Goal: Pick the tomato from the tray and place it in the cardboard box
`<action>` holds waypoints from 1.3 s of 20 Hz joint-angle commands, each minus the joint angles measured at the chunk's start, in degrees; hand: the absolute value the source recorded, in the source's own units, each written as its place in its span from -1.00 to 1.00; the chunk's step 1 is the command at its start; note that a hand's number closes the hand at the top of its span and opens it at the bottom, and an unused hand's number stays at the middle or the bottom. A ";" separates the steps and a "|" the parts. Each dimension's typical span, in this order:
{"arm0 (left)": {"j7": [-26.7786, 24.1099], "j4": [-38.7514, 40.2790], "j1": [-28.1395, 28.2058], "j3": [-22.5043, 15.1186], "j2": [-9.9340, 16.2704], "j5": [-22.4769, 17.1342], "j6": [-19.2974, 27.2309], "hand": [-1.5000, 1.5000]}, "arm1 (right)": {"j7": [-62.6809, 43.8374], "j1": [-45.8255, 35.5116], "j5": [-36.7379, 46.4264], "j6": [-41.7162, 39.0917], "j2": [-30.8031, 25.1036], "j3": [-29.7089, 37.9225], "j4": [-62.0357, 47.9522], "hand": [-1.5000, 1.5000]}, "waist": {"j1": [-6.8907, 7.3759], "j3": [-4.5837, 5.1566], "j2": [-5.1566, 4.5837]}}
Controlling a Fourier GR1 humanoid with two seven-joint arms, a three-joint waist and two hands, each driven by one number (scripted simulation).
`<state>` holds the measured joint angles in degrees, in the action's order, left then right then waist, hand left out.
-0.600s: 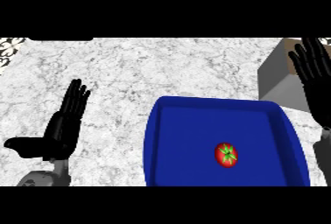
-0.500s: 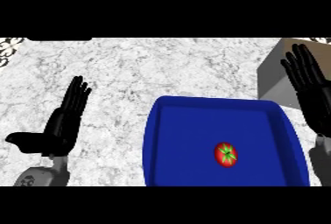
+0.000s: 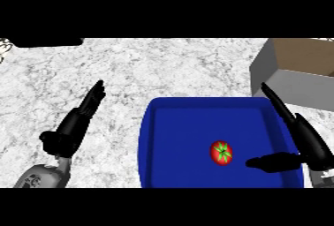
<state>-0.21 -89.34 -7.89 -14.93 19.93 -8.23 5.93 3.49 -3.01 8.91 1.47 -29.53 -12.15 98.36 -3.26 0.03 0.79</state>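
Head view shows the tomato (image 3: 222, 152) lying untouched on the floor of the blue tray (image 3: 176, 132), about midway between the tray's left and right sides and nearer its front edge than its back. The right hand (image 3: 303, 141) hangs over the tray's right rim, fingers stretched straight toward the back of the counter and thumb jutting left toward the tomato; it is released, grasping nothing, and a gap of bare blue separates thumb tip from fruit. The left hand (image 3: 72, 128) rests on the marble counter (image 3: 163, 66) left of the tray, fingers straight and relaxed, also holding nothing. The cardboard box (image 3: 300, 66) stands at the counter's back right corner, just behind the tray's right rear corner, its top open.

Judging from this, 3 things could spoil the pick. A round tomato on a smooth tray floor may roll away if the thumb nudges it before the fingers close behind it. The raised right rim sits under the hand, so a low approach could catch the rim and shift the tray. The box wall nearest the tray is tall, so a carry kept too low could knock the tomato against it.
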 commanded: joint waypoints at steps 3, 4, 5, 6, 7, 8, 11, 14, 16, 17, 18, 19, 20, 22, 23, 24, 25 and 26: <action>0.97 1.65 -0.90 -1.17 0.44 0.66 -1.71 0.00 | 9.36 9.56 24.62 8.87 -7.68 -8.40 5.57 -1.00 | -0.89 0.03 -0.02; 2.62 0.70 -2.06 -1.73 -0.25 0.99 -1.14 0.00 | 7.40 9.69 27.72 10.40 -8.57 -8.47 7.80 -1.00 | -0.27 0.04 0.00; 1.49 -0.58 0.40 -1.20 1.96 0.71 -2.79 0.00 | 5.57 11.82 30.37 12.44 -8.52 -8.68 10.41 -1.00 | 0.68 0.06 0.07; 1.09 0.20 0.16 -2.67 -0.10 2.50 -1.14 0.00 | 7.02 16.83 29.27 12.57 -11.15 -6.62 14.28 -1.00 | 0.13 0.03 -0.07; 3.46 0.30 -1.72 -2.67 -0.25 1.81 -1.92 0.00 | 3.43 18.68 34.06 13.85 -9.49 -9.89 17.12 -1.00 | 0.33 0.05 -0.16; 3.94 1.16 -2.73 0.08 1.74 -0.14 -3.81 0.00 | 0.61 20.12 32.15 9.98 -13.61 -6.85 22.64 -1.00 | 0.39 0.10 -0.21; 1.42 0.50 -0.90 -3.40 -1.57 3.17 -1.78 0.00 | -8.02 25.46 34.71 3.57 -16.01 -8.19 32.95 -1.00 | 0.94 0.12 -0.30; 1.84 2.32 -2.34 -2.29 -1.33 2.77 -2.77 0.00 | -15.35 26.74 32.03 -6.02 -18.95 -8.59 41.08 -1.00 | 1.51 0.17 -0.51; 0.08 4.83 -3.52 -0.61 -0.79 2.40 -4.15 0.00 | -17.94 27.01 29.31 -10.43 -20.02 -7.65 42.91 -1.00 | 2.01 0.12 -0.74; 2.91 2.27 -4.59 -2.98 -2.54 3.91 -3.15 0.00 | -19.99 26.19 30.80 -11.39 -18.08 -10.29 41.68 -1.00 | 2.51 0.06 -0.72; 7.12 1.89 -7.23 -0.91 -1.51 2.27 -3.71 0.00 | -22.58 25.91 28.28 -14.37 -19.36 -8.97 45.17 -1.00 | 2.41 0.07 -0.70; 4.13 1.19 -4.41 -1.57 -1.44 2.88 -4.28 0.00 | -25.96 25.70 30.08 -15.60 -17.99 -11.14 47.07 -1.00 | 2.69 0.08 -0.66; 4.58 3.36 -7.81 -0.23 -2.49 2.14 -5.02 0.00 | -26.60 21.83 28.58 -16.98 -15.66 -11.68 43.87 -1.00 | 2.93 0.05 -0.82; 6.21 -0.12 -5.12 -0.35 -2.14 2.25 -5.13 0.00 | -30.33 18.21 28.43 -18.52 -11.06 -14.33 41.73 -1.00 | 3.53 0.03 -0.78; 2.72 5.27 -6.54 -1.10 -4.25 4.68 -4.89 0.00 | -27.97 19.43 24.40 -20.25 -13.32 -8.80 42.12 -1.00 | 2.92 0.01 -0.82; 2.34 0.88 -1.06 -2.23 -3.45 4.58 -4.88 0.00 | -30.96 18.99 33.02 -17.93 -8.15 -18.23 39.42 -1.00 | 3.38 0.01 -0.72; 3.08 2.49 -4.38 -1.34 -4.26 5.31 -4.44 0.00 | -33.13 16.33 28.02 -20.93 -7.94 -14.60 42.55 -1.00 | 3.23 0.02 -0.78; 1.51 3.72 -3.11 -0.30 -4.14 5.39 -5.88 0.00 | -29.64 16.35 30.52 -18.73 -5.86 -14.76 36.79 -1.00 | 3.15 -0.02 -0.77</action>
<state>2.72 -86.68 -12.02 -16.10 16.65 -3.97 1.22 -22.78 14.91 38.97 -14.64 -39.80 -25.77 133.30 -0.27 0.06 0.05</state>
